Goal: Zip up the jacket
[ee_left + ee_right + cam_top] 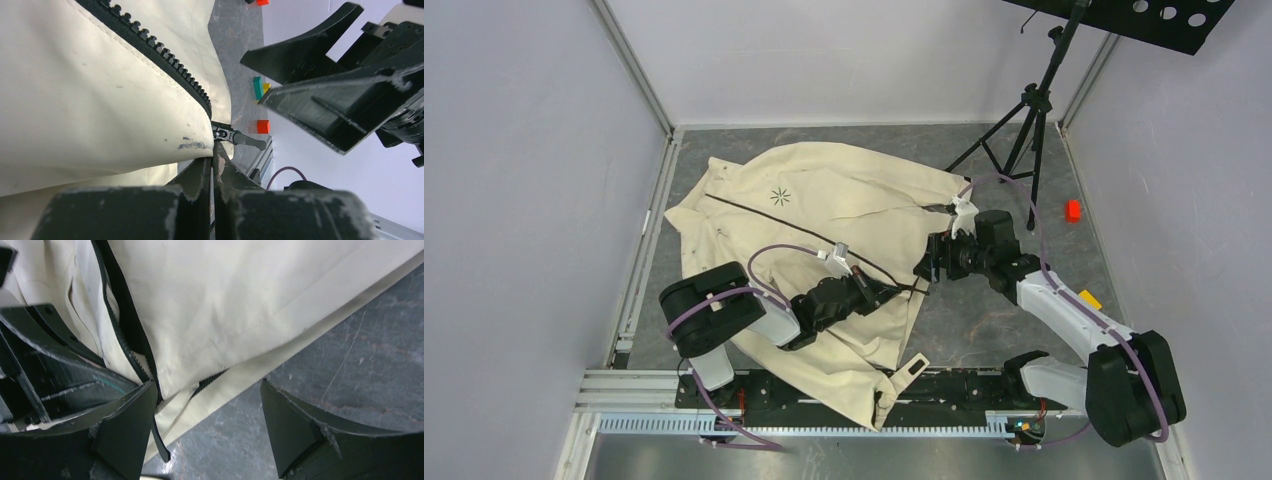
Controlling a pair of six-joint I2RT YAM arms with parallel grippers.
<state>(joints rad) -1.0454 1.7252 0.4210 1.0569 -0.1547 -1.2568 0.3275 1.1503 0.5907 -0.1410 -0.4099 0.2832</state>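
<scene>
Left wrist view: the left fingers are pressed together, clamped on the hem of the jacket just below the zipper slider. Beside them the right fingers stand wide apart over the hem edge, holding nothing. Farther back the jacket spreads across the grey tabletop, collar toward the far left. A tripod stands beyond.
</scene>
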